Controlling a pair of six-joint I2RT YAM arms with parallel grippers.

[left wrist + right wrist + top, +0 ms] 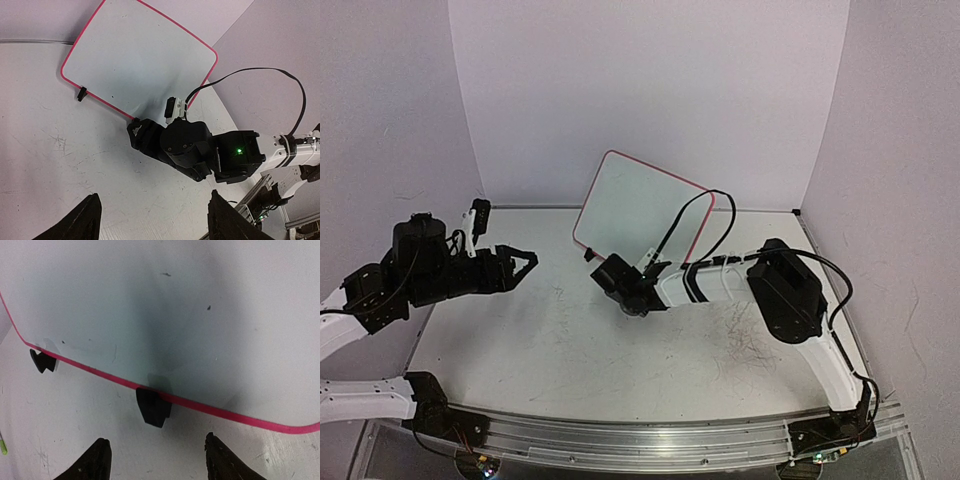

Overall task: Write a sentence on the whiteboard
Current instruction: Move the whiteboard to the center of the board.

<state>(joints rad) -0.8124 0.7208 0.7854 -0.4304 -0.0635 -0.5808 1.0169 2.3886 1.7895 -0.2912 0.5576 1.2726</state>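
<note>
The right pincer (156, 450) gaped empty at the standing whiteboard's (175, 315) lower rim; the left pincer (523, 263) gaped empty, well apart.

Whiteboard (635, 200) white, red-pink-rimmed, perhaps speckled

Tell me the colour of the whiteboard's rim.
The whiteboard's rim is bright pink-red; the right wrist view shows it best.

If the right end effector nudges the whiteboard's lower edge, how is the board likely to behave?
The whiteboard looks thin and flat, so it is probably stiff and light. It stands tilted on small black clip feet, so a push may slide or tip it rather than bend it. Its glossy face looks slippery; a grip on the rim seems safer.
</note>
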